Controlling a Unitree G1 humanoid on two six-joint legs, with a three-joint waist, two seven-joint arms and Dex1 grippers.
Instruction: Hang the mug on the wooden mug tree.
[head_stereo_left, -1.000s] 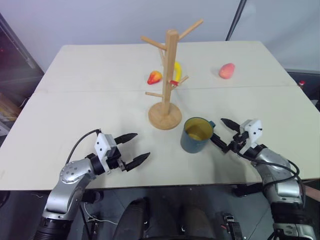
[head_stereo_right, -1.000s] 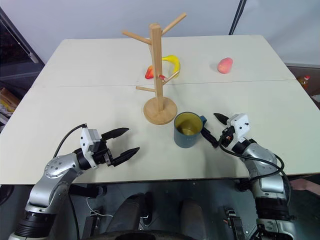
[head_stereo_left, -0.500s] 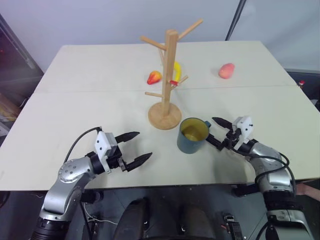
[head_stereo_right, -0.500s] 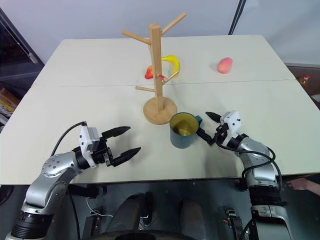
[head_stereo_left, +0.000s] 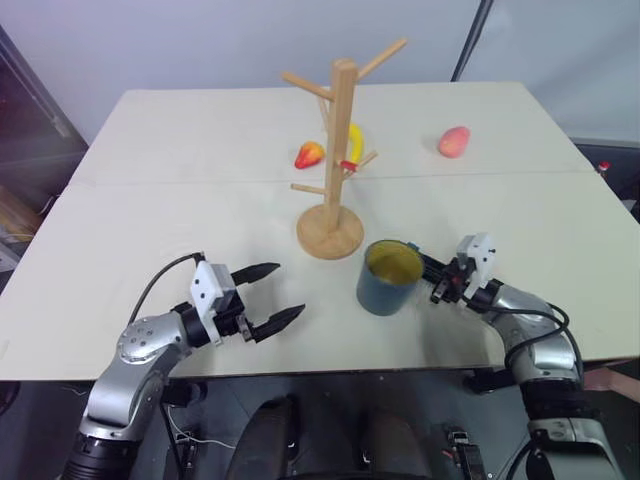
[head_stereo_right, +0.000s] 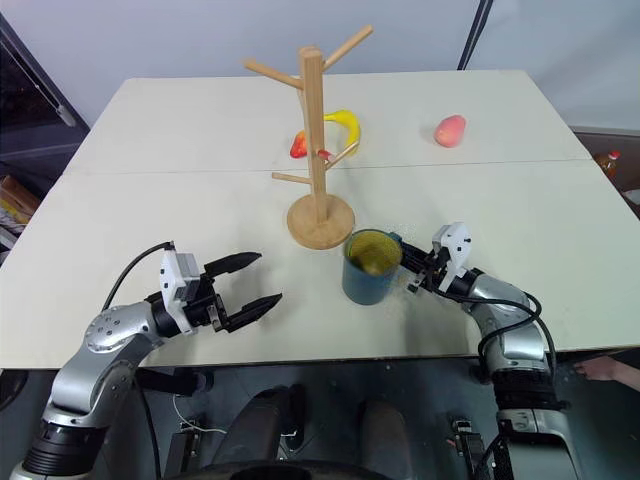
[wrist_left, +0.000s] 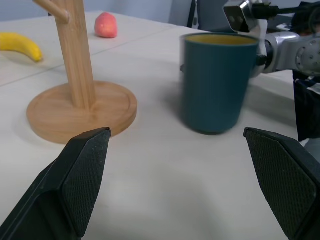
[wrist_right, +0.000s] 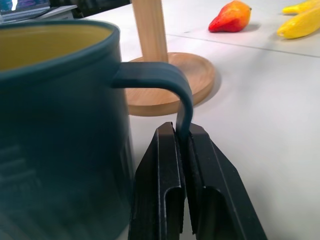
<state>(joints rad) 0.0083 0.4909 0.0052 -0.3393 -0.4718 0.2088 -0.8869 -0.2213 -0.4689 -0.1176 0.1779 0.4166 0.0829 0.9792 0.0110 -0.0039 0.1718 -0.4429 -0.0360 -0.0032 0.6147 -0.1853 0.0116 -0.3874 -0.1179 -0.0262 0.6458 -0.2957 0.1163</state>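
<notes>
The dark teal mug (head_stereo_left: 388, 278) with a yellow inside stands upright on the table, just in front and to the right of the wooden mug tree (head_stereo_left: 340, 130). The tree's round base (head_stereo_left: 330, 232) is a short way from the mug. My right gripper (head_stereo_left: 432, 272) lies level at the mug's right side. In the right wrist view its two black fingers (wrist_right: 167, 165) are shut on the loop handle (wrist_right: 165, 75). My left gripper (head_stereo_left: 287, 290) hovers open near the table's front left, well apart from the mug and pointing towards it, with nothing between its fingers (wrist_left: 82, 165).
Behind the tree lie a banana (head_stereo_left: 354, 140) and a red fruit (head_stereo_left: 309, 155). A peach-coloured fruit (head_stereo_left: 453, 141) sits at the back right. The table's front edge (head_stereo_left: 330, 365) runs just below both grippers.
My right gripper has moved left and gone from open around the mug's handle to shut on it. The mug shifted slightly. The left arm has stayed put.
</notes>
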